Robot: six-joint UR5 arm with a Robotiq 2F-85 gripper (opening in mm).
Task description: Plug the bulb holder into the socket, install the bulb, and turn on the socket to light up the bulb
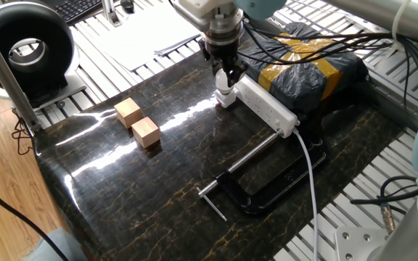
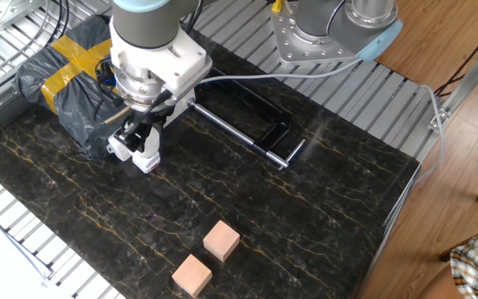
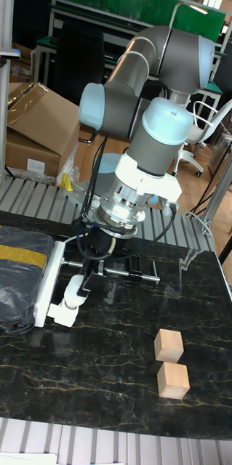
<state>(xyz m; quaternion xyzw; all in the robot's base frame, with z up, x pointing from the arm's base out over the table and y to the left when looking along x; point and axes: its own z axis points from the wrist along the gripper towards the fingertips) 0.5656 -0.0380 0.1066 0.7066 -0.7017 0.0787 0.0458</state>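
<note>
standing at the table, i see the socket [image 1: 267, 106] lying at about one o'clock from the table's middle, with the bulb holder [image 1: 226, 99] plugged in at its far end and the bulb [image 3: 76, 285] seated upright in it. the gripper [image 3: 94, 263] sits just above the bulb; i cannot tell whether its fingers are gripping it or let go. i judge plugging done, fitting nearly finished, switching on left; the bulb looks unlit.

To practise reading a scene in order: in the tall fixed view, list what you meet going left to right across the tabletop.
Black bag with yellow tape → socket → bulb standing on the bulb holder, under the gripper → black clamp → two wooden cubes.
</note>
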